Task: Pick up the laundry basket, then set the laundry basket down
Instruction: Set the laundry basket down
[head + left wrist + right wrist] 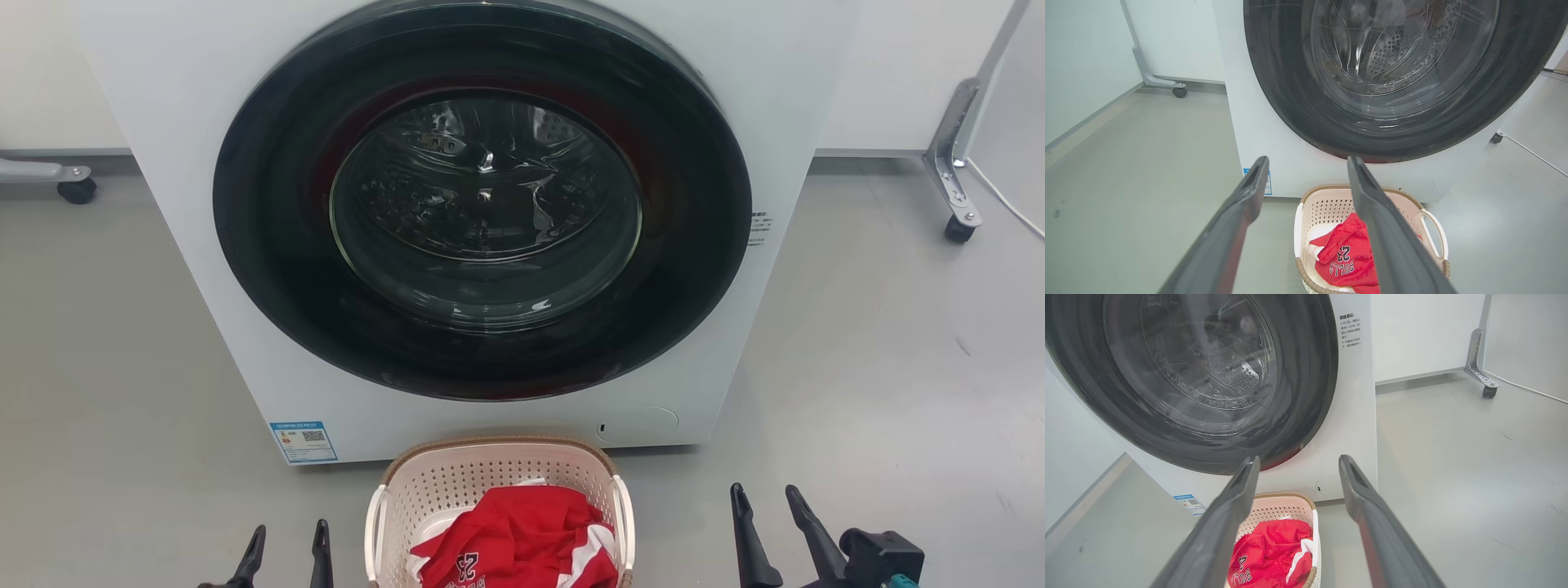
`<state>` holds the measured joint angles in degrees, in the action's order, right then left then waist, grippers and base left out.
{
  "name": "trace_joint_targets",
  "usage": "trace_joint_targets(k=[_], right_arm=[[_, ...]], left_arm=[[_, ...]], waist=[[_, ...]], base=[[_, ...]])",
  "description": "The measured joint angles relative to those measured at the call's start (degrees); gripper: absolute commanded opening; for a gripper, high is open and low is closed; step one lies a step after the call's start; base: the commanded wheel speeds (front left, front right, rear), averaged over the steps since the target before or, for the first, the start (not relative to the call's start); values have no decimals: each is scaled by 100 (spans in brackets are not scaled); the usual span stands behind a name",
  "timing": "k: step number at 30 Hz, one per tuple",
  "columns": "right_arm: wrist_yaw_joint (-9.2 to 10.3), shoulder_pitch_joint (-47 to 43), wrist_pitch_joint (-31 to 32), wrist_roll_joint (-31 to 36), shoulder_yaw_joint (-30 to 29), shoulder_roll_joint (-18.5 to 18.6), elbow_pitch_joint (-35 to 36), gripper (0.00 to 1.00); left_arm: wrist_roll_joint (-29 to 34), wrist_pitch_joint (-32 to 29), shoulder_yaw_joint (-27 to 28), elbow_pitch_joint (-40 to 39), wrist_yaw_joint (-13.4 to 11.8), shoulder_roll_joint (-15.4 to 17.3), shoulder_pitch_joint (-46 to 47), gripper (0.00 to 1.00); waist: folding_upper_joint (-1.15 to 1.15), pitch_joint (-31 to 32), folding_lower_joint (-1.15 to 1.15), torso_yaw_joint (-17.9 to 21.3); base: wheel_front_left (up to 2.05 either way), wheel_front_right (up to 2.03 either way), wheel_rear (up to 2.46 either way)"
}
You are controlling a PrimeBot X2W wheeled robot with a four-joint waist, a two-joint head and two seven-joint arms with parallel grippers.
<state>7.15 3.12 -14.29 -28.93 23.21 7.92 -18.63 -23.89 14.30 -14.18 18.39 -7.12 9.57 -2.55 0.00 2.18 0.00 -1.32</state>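
Observation:
The laundry basket point(457, 483) is cream-white perforated plastic with a brown woven-look rim and white side handles. It stands on the floor just in front of the washing machine, at the bottom centre of the head view, with a red jersey point(522, 535) inside. My left gripper point(286, 543) is open, left of the basket and apart from it. My right gripper point(767, 506) is open, to the basket's right with a gap of floor between. In the left wrist view the basket point(1327, 204) lies beyond my open left gripper point(1308, 165). The right wrist view has the basket point(1286, 506) below my open right gripper point(1298, 465).
A white front-loading washing machine point(204, 269) with a large dark round door point(482, 204), shut, rises right behind the basket. Grey floor spreads to both sides. Wheeled frame legs stand at the far left point(75, 189) and far right point(959, 224), with a white cable point(1008, 204) on the floor.

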Motion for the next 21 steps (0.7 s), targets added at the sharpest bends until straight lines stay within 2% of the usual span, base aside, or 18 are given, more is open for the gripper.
trace_joint_targets(k=[21], right_arm=[[16,-542,0,887,-584,-223,1029,100]], left_arm=[[693,1,417,-945,-1,-259,-492,100]], waist=[[0,-59,0,75]], base=[[0,0,0]])
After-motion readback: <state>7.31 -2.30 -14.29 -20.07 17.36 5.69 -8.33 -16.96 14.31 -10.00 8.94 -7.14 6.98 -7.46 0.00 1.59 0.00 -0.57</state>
